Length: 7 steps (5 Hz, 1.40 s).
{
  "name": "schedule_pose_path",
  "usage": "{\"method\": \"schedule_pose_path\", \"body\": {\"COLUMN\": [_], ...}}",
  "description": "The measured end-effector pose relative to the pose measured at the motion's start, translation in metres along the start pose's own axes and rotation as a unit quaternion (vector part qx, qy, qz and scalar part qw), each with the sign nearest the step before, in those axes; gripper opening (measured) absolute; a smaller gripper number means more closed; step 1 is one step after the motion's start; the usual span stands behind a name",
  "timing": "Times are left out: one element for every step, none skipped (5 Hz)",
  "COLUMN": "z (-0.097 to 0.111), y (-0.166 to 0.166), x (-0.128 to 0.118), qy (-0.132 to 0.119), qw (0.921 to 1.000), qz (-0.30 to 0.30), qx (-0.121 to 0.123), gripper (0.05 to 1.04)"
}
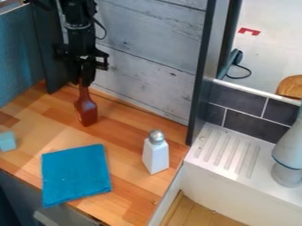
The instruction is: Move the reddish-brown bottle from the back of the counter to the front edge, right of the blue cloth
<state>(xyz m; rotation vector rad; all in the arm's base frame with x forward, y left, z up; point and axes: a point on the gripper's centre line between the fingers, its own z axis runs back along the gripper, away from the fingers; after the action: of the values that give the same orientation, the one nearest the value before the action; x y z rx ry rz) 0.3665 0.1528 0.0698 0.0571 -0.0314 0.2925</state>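
The black gripper (87, 81) hangs at the upper left, over the back of the wooden counter, and is shut on the narrow neck of a reddish-brown bottle-like object (87, 110). This object is roughly upright, its wide end down; whether its base touches the counter I cannot tell. In front of it lies a flat blue cloth (76, 174). A white shaker with a silver top (156, 154) stands to the right of the cloth.
A light blue block (7, 141) sits at the counter's left edge. Grey wooden panels (147, 57) rise behind the counter. A dark post (203, 73) and a white ridged drainboard (227, 152) are on the right, with a grey-white object (288, 154) on it.
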Motion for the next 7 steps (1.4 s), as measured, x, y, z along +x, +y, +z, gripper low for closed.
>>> {"method": "schedule_pose_path", "body": {"z": [0.051,0.069,0.08,0.083,0.077,0.08,0.08], "y": [-0.008,-0.016,-0.02,-0.023,-0.027,-0.037,-0.054], "x": [-0.008,-0.028,-0.056,-0.084,-0.124,-0.161,-0.194], "qy": [-0.053,-0.064,-0.068,-0.068,-0.059,-0.064,-0.07], "qw": [0.998,0.9952,0.9919,0.9878,0.982,0.974,0.9604], "qz": [-0.026,-0.058,-0.094,-0.13,-0.172,-0.212,-0.267], "qx": [-0.024,-0.045,-0.052,-0.052,-0.052,-0.049,-0.038], "gripper": [0.312,0.312,0.312,0.311,0.312,0.312,0.312]}}
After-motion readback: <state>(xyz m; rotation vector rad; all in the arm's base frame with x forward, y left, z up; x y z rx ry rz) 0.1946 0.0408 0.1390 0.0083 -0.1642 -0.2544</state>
